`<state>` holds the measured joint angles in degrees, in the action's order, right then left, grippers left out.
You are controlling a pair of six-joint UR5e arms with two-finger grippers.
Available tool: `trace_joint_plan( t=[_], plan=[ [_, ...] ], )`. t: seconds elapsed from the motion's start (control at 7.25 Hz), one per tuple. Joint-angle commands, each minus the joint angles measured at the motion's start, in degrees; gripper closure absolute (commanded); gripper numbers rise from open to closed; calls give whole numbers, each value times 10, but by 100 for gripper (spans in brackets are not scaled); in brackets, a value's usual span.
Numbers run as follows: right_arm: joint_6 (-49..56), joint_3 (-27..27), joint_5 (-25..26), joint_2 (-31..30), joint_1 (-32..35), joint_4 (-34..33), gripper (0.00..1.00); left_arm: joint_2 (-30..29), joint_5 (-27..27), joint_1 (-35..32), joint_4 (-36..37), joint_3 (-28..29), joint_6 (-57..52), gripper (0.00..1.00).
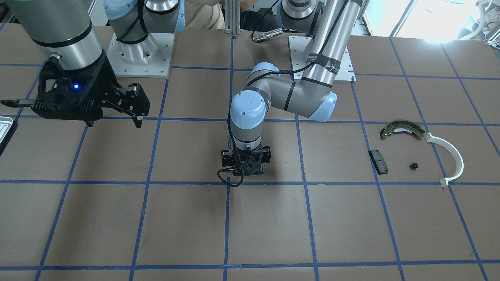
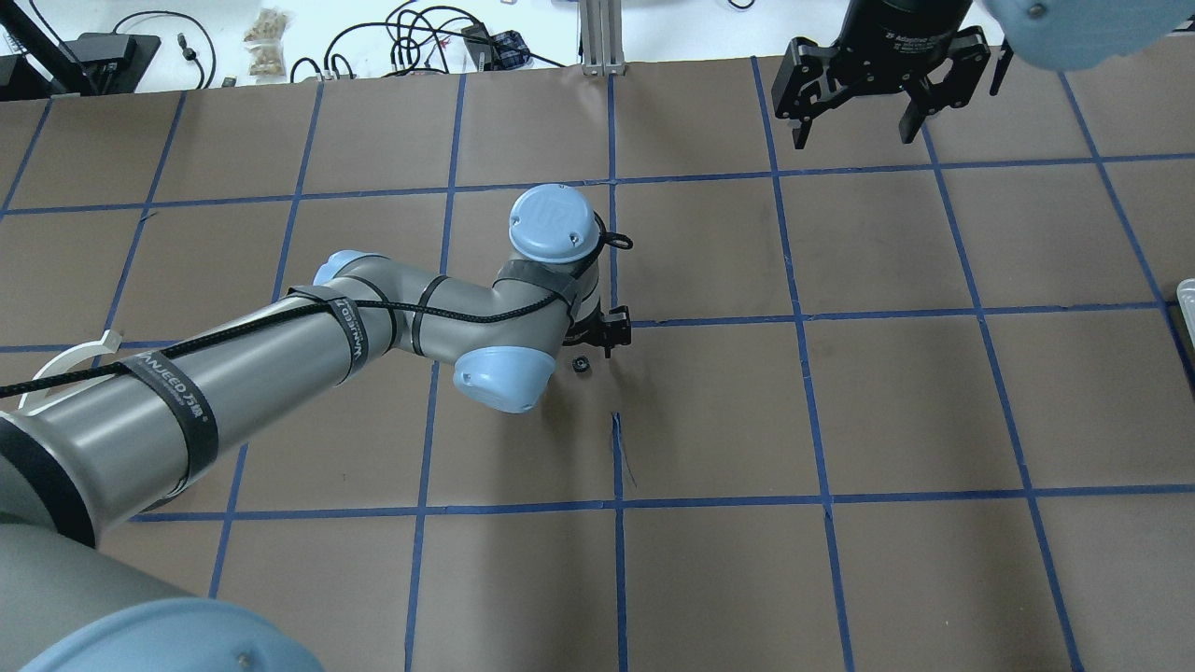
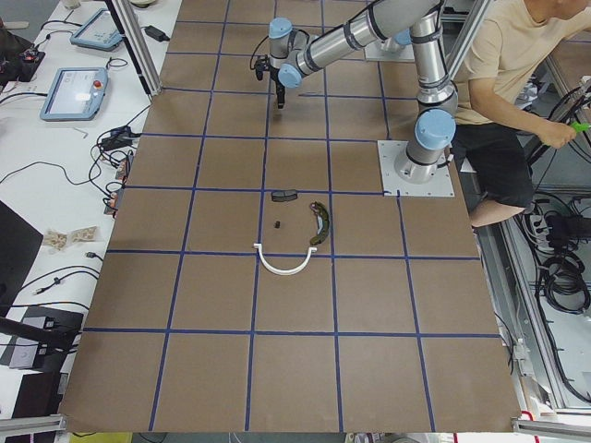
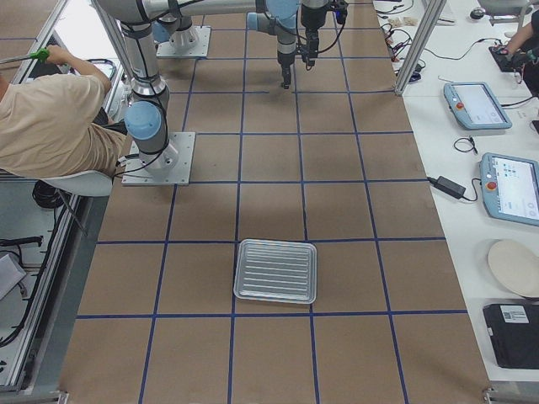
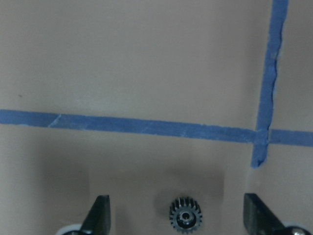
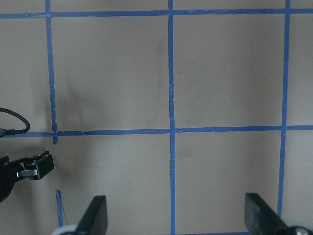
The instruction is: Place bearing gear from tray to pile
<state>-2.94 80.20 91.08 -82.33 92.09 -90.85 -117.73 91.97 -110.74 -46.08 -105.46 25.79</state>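
Note:
A small black toothed bearing gear [image 5: 186,215] lies on the brown table between the open fingers of my left gripper [image 5: 177,205]. It also shows in the overhead view [image 2: 581,364], just beside the left gripper [image 2: 605,336], which points straight down at the table's middle [image 1: 245,164]. The pile lies apart from it: an olive-brass brake shoe [image 1: 402,128], a white plastic arc [image 1: 453,156], a black pad [image 1: 378,161] and another small black gear [image 1: 414,166]. The silvery tray [image 4: 275,271] looks empty. My right gripper [image 1: 136,107] hangs open and empty, raised above the table.
The tray's corner shows at the front view's left edge [image 1: 6,128]. An operator in a beige shirt [image 3: 503,55] sits behind the robot's bases. Tablets [image 4: 477,103] and cables lie on the white bench beyond the table.

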Motion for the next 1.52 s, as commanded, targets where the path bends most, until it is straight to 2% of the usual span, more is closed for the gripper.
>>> trace_joint_plan(
  t=[0.0,0.41,0.55,0.69,0.83,0.97,1.38],
  plan=[
    [-20,28,-7,-23,-9,-5,0,7,-1,-2,1,-6,2,20],
    [-27,33,-9,-24,-9,-25,0,4,-13,-1,4,-8,3,25],
    [-27,32,-9,-24,-9,-25,0,7,-13,-1,3,-9,2,46],
    [-27,33,-9,-24,-9,-26,0,1,-13,-2,4,-9,7,55],
    [-28,33,-9,-24,-9,-25,0,-1,-13,-2,9,-9,20,59],
    [-29,32,-9,-24,-9,-26,0,0,-14,-2,13,-8,20,75],
    [-31,31,-10,-23,-7,-26,0,29,-14,6,12,-9,-5,81]
  ],
)
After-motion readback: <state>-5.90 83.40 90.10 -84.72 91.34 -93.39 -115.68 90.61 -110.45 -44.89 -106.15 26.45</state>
